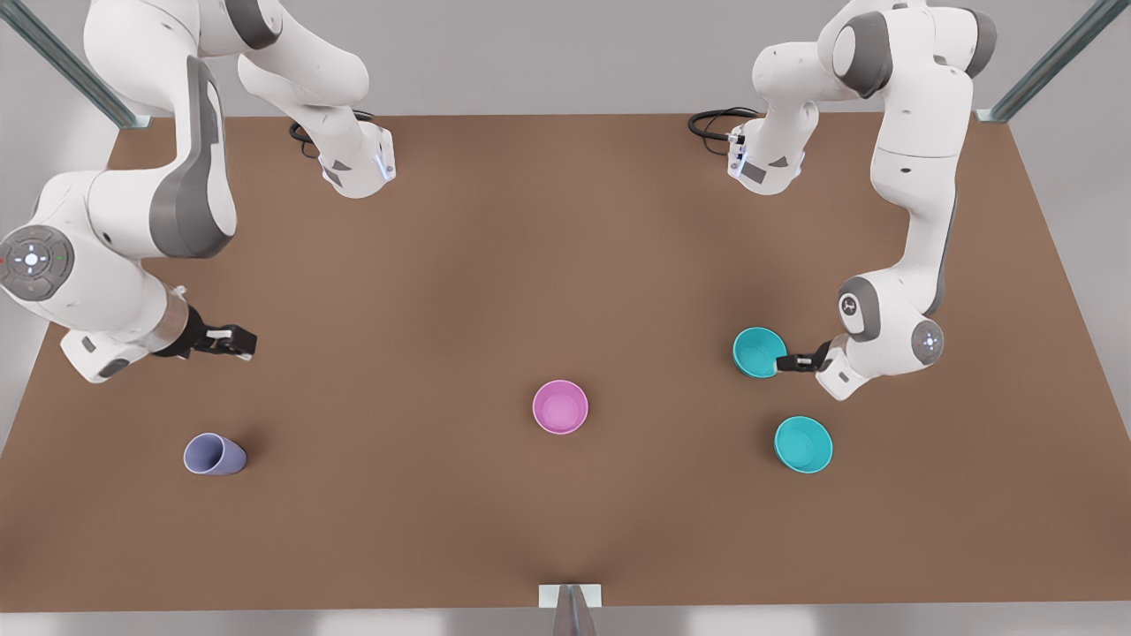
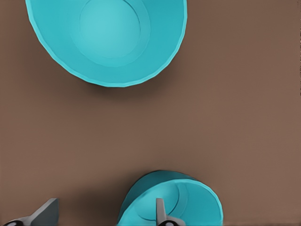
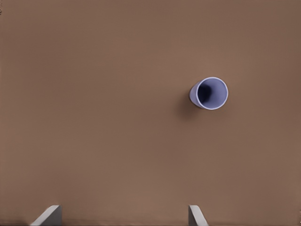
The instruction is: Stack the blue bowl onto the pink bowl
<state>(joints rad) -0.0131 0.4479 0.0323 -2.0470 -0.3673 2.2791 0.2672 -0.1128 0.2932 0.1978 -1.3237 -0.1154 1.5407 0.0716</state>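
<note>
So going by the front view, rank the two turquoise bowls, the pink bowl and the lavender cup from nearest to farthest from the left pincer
1. Blue bowl, at the left pincer, one finger inside its rim.
2. Second turquoise bowl, just toward the table's near edge.
3. Pink bowl, mid-table.
4. Lavender cup, far across on the front view's left, near the waiting right pincer.

My left gripper [image 1: 781, 362] sits low at the front view's right, fingers [image 2: 161, 212] spread apart. My right gripper [image 1: 240, 341] hovers opposite with fingers [image 3: 197, 216] spread wide.
</note>
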